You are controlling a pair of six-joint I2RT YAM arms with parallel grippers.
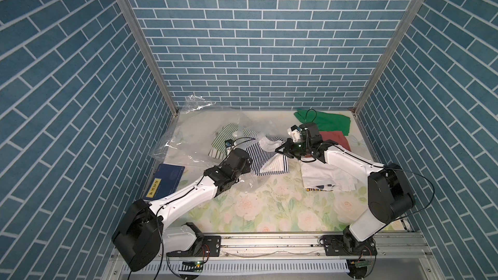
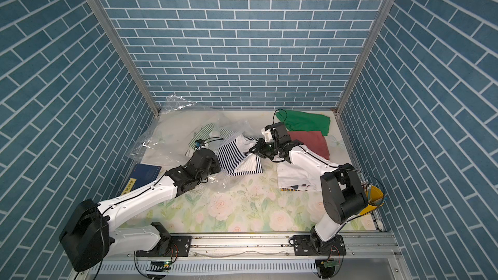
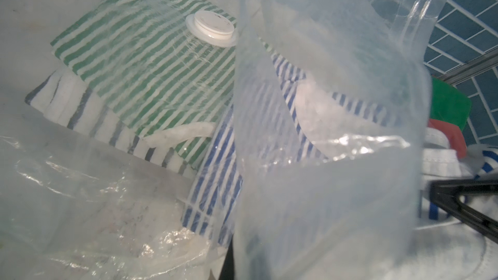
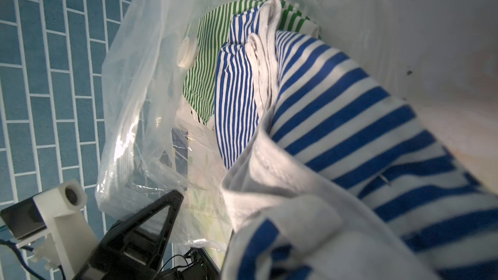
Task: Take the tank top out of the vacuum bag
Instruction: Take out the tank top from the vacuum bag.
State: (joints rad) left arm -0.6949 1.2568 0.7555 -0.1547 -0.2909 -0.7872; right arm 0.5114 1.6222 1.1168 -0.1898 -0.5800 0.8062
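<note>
Tank top, blue-white striped, half out of clear vacuum bag; R gripper pinches top, L gripper bag.

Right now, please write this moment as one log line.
left gripper: shut on bag | right gripper: shut on blue striped top | top partly out of bag

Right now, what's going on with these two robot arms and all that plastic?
The left gripper is shut on the clear vacuum bag, holding it. The right gripper is shut on the blue-striped tank top, which is partly out of the bag's mouth. A green-striped garment lies inside the bag, by the white valve.
</note>
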